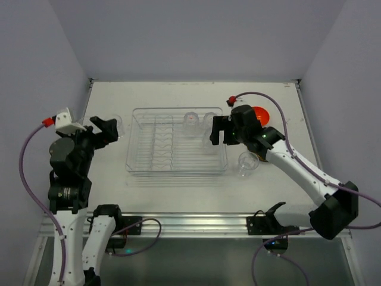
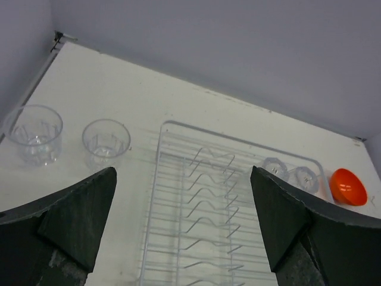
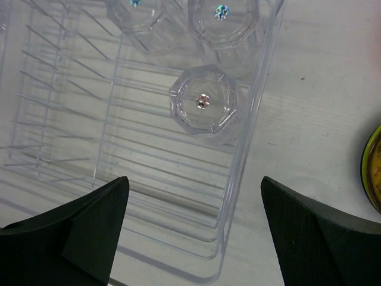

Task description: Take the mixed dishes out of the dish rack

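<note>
Dish rack sits mid-frame in my top view: clear plastic, rectangular, raised walls, thin ribs across the floor. Through the right wrist camera I count three clear glass cups mouth-down at its right end, faceted bases up: the nearest cup at centre frame, two further cups cut off by the top edge. Outside the rack, on the white table, two upright cups stand at the left of the left wrist frame, and a lone cup stands just right of the rack. The small orange bowl lies at far right. A yellow-green plate rim shows at the right edge. Left gripper is spread wide with nothing between its fingers. Right gripper is likewise spread, above the rack.
</note>
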Robot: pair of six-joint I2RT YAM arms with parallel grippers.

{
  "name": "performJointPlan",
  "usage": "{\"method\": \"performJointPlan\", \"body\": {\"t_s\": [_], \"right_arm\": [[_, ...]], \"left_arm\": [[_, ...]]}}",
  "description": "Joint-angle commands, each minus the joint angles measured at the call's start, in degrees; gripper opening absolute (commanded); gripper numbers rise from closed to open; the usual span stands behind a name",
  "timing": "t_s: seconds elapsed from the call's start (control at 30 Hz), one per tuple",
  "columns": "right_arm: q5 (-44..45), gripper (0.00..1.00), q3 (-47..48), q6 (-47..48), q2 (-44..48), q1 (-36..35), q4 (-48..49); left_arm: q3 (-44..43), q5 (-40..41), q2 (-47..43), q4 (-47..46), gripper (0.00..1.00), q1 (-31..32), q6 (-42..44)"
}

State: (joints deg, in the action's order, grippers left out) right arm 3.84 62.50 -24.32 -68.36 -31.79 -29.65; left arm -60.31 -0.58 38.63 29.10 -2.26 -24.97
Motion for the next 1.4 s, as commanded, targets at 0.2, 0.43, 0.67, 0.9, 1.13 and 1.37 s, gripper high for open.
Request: {"method": "performJointPlan", "body": {"t_s": [0.2,0.43,0.67,0.9,1.13,1.37], "right_arm": [[12.16,0.94,13.96,-2.92,-17.67,-5.38,-7.09],[14.27,0.9,21.51,-4.51,-23.39,-5.65,-7.88],[15.85,0.88,29.69,-4.17,-32.88,-5.65,-13.59],[13.48,0.9,29.26,2.42,-34.91,-5.48,-14.82],[7.07,0.9,28.55,7.53,-37.54,-5.39,-13.59],[8.12,0.88,29.34,9.2,-40.88,-5.12,-13.59]], "left_arm": [[22.26,-6.17,-15.85,-5.63,1.0,0.5,2.12],[23.75,-6.54,-17.71,-6.25,1.0,0.42,1.86],[23.84,-5.92,-18.33,-6.16,1.0,0.5,1.77],[24.1,-7.94,-16.58,-6.69,1.0,0.5,2.21],[24.1,-8.03,-14.64,-6.6,1.0,0.42,2.12],[24.1,-8.56,-14.2,-6.69,1.0,0.42,2.38]]}}
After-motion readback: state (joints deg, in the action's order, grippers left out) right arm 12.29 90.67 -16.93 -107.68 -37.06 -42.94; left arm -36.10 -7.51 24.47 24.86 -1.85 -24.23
